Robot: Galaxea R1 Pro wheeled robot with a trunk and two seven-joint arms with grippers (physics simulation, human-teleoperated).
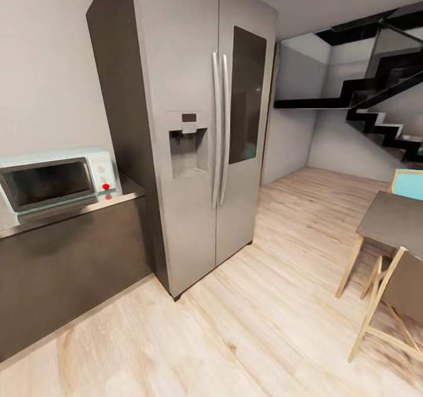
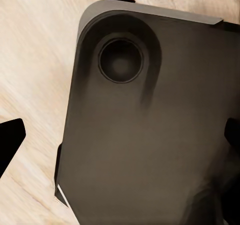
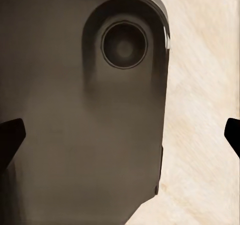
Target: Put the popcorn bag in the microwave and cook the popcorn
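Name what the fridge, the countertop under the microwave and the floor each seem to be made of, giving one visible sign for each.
Fridge: probably brushed steel, matte grey with long metal handles. Countertop: seemingly polished steel, since it mirrors the microwave. Floor: pale wood planks or wood-look laminate, with visible grain and seams.

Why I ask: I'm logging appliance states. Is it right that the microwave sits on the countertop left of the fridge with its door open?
Not quite. In the head view the microwave sits on the countertop left of the fridge, but its door is closed.
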